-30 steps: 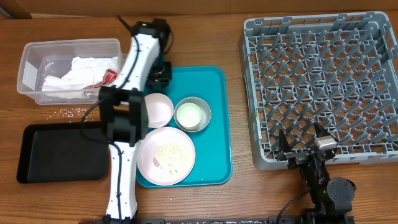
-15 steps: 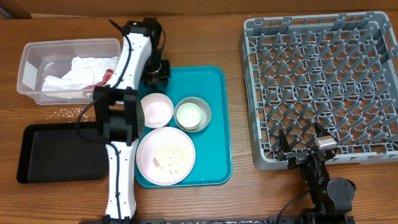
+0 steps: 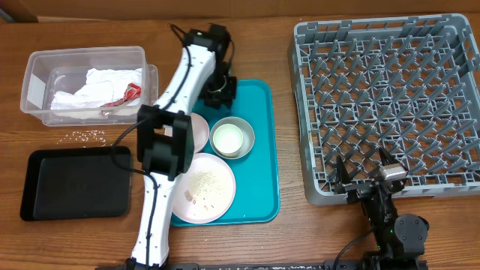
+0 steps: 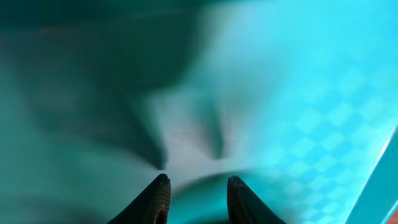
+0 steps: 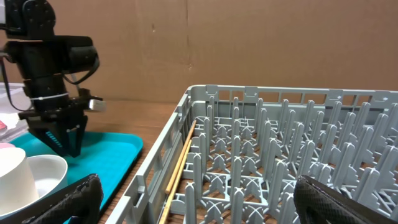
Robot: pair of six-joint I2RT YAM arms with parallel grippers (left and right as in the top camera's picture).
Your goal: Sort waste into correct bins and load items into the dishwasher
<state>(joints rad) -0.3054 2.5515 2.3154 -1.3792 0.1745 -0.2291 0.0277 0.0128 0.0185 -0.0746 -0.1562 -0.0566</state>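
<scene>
- Two arms, two postures: the left gripper [image 3: 220,90] hangs over the far end of the teal tray [image 3: 262,187], tips a little apart with nothing between them. The right gripper [image 3: 363,171] sits at the near edge of the rack [image 3: 390,97], spread wide and empty.
- Paper looks sorted: the napkins [image 3: 90,86] and red scrap [image 3: 129,91] lie in the tub [image 3: 37,60]. I judge that crumbs and dishes are what remain.
- Crumbs [image 3: 202,184] sit on the plate [image 3: 217,208]. Loose crumbs [image 3: 86,136] lie on bare wood between the tub and the black tray [image 3: 75,187].
- On the teal tray, the pink bowl [image 3: 199,129] is partly under the arm, beside the metal bowl [image 3: 249,135] with the cup [image 3: 227,139] standing in it. The plate is just in front. The rack holds no dishes.
- Likely next: the left gripper takes a rim, the pink bowl being nearest. That calls for wider tips and one finger inside the wall. Alternatively, the plate gets tipped over the black tray first.
- Materials: the napkins are soft and crumpled. The tub is clear and rectangular. The plate and pink bowl are smooth and round. The metal bowl is shiny and probably slippery. The rack is grey plastic, square, with a grid of upright pegs. The teal tray is glossy and faintly checkered.
</scene>
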